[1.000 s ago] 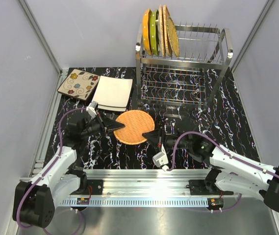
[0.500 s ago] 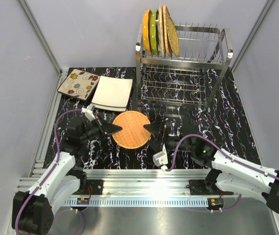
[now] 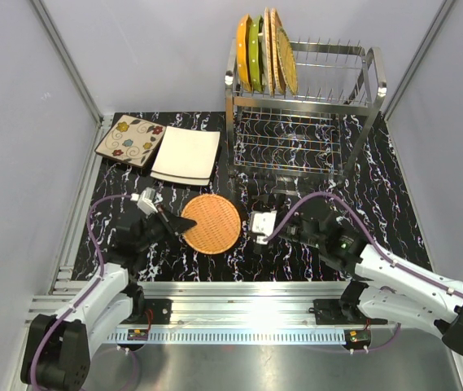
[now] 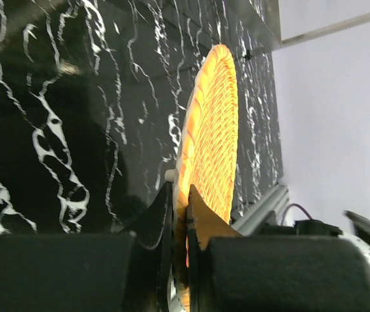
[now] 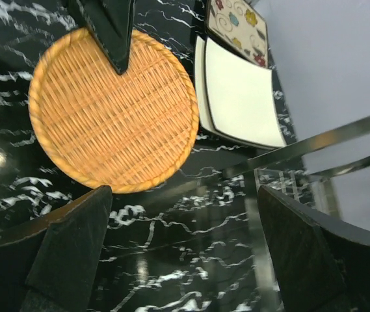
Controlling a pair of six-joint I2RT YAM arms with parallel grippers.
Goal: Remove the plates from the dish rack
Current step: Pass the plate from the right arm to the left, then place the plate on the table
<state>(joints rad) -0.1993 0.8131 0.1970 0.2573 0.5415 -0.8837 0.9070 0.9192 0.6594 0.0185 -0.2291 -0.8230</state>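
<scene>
**Left end effector pinches the wicker plate, right one spread wide**

The left end effector has its fingers pressed together on the rim of the round wicker plate. The wrist view shows one finger under the edge and the other on top. The plate stretches away ahead of that grip, low over the black marbled worktop.

On the plate's opposite side sits the right end effector, fingers spread wide, gripping nothing, with the plate just ahead of its tips.

Beyond the right end effector stands the dish rack. An orange plate, a green plate and two wicker plates stand upright on its top tier.

Beyond the left end effector, a square floral plate and a square white plate lie side by side on the worktop.
</scene>
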